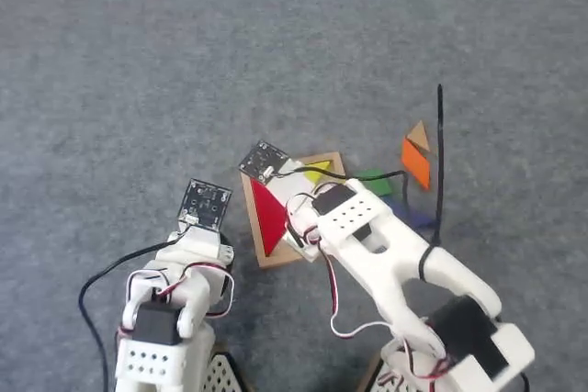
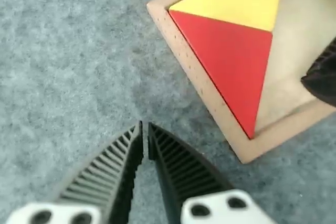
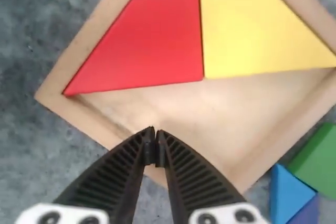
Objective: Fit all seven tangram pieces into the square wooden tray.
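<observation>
High view showed the square wooden tray (image 1: 280, 260) skewed on the grey worktop (image 1: 138, 89). The red triangle (image 1: 266, 213) lay with its long edge along the rim nearest the left arm, apex pointing to the tray's centre. The yellow triangle (image 1: 318, 170) ran along the far rim. Left pincer (image 2: 145, 129), pressed together, hung beside the tray; right pincer (image 3: 155, 137), also pressed together, hung over its near rim.

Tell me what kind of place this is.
Probably a lab-style robot bench: grey felt-like mat covering the table, left arm and right arm side by side, wooden tray with loose tangram pieces nearby.
</observation>
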Robot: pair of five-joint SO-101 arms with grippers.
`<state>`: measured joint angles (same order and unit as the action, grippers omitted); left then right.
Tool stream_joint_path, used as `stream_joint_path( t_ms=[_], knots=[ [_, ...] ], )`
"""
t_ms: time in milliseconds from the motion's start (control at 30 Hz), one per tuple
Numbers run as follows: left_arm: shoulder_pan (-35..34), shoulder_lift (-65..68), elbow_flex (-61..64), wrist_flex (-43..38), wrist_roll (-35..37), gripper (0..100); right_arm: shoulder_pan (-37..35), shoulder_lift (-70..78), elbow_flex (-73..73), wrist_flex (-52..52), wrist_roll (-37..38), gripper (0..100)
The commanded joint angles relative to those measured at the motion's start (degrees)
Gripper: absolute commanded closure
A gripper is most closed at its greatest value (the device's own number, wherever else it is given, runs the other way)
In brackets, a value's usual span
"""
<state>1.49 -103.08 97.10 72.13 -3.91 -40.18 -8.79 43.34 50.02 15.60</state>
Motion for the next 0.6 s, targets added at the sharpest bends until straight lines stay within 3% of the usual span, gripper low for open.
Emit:
stream_joint_path(
  t_ms=[0, 167, 567],
  knots=[
    [-0.2, -1.1, -0.6, 0.2, -0.2, 98, 0.7, -3.9, 0.2, 0.4, -0.6, 98.9],
    [-0.2, -1.1, -0.6, 0.2, -0.2, 98, 3.8, -6.8, 2.1, -0.1, -0.6, 98.9],
    [-0.2, -1.1, -0.6, 0.2, -0.2, 98, 26.9, -6.5, -1.3, -6.2, -0.1, 95.9]
  ],
)
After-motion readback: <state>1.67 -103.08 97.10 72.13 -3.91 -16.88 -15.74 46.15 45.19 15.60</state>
